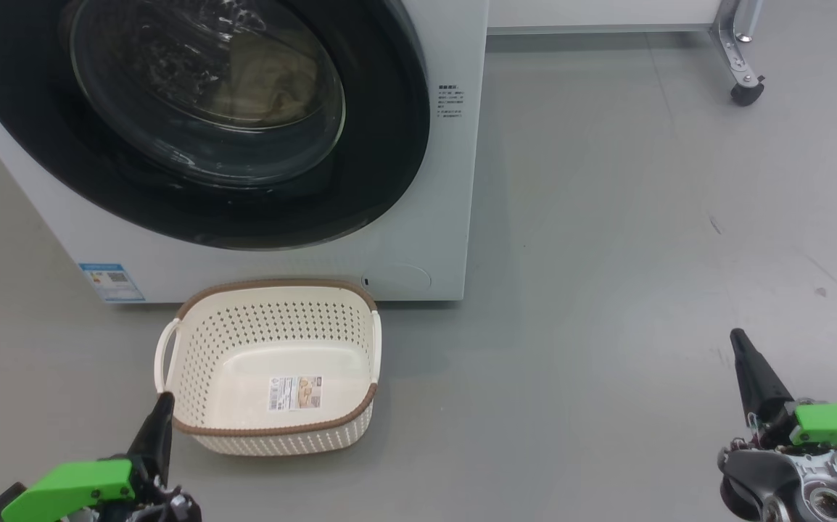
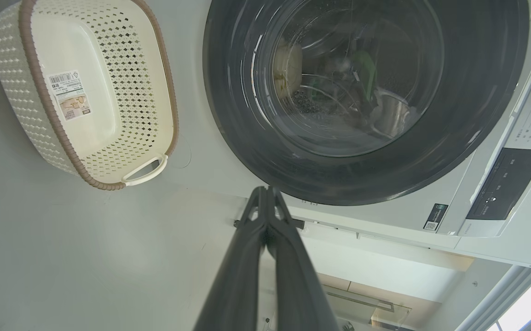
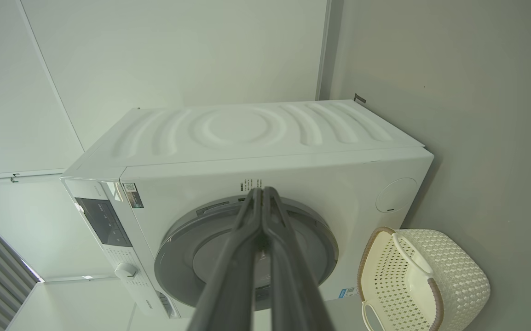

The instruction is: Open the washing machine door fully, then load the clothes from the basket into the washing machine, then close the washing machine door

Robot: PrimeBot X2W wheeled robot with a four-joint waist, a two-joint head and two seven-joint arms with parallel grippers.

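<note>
Grey floor (image 1: pixel 607 290) bears the empty basket (image 1: pixel 281 319), clothes (image 1: pixel 273 87) behind the shut washing machine door (image 1: pixel 389 145), left hand (image 1: pixel 165 402) and right hand (image 1: pixel 737 341) both shut: seemingly done.

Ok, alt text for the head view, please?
The washing machine door is shut, pale clothes showing behind its glass. The empty basket sits on the grey floor before the washing machine. The left gripper and right gripper, both shut, are at the bottom corners.
</note>
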